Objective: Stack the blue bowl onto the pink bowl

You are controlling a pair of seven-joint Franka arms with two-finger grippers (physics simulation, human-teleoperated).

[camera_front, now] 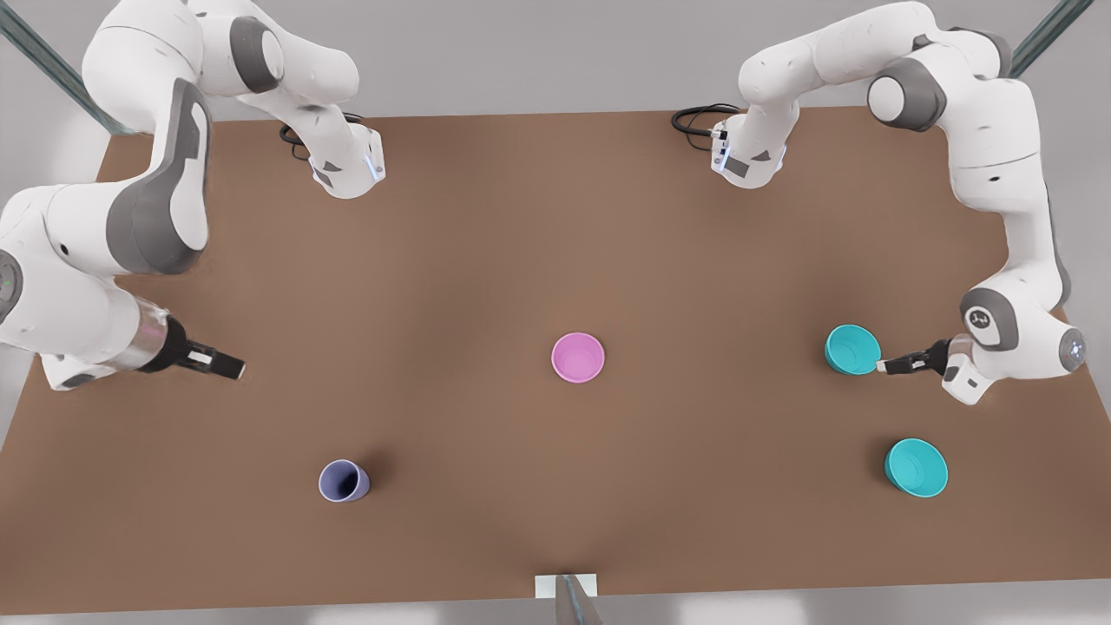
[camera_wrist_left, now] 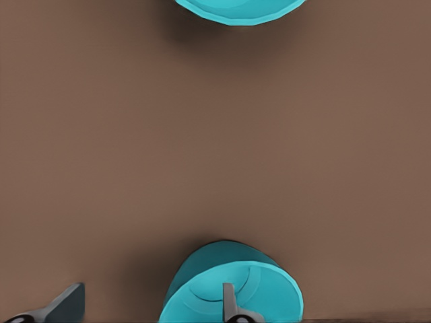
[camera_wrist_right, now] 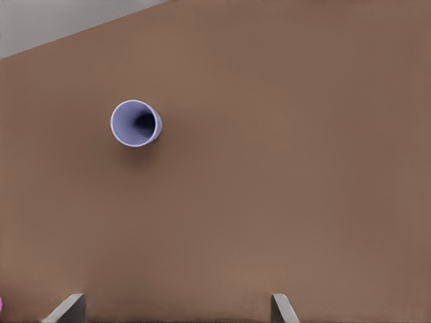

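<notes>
The pink bowl (camera_front: 578, 357) sits upright near the table's middle. At the front view's right, a turquoise blue bowl (camera_front: 852, 349) (camera_wrist_left: 232, 293) stands on the table. My left gripper (camera_front: 885, 365) (camera_wrist_left: 148, 306) is open at that bowl's rim, one finger (camera_wrist_left: 229, 303) inside the bowl and the other (camera_wrist_left: 67, 303) outside over bare table. My right gripper (camera_front: 227, 366) (camera_wrist_right: 175, 309) hangs open over bare table at the front view's left, with nothing between its fingers.
A second turquoise bowl (camera_front: 917, 467) (camera_wrist_left: 239, 10) stands nearer the front edge on the front view's right. A lavender cup (camera_front: 344, 481) (camera_wrist_right: 136, 123) stands at the front left. The brown table (camera_front: 555, 217) is bare between the arms except for the pink bowl.
</notes>
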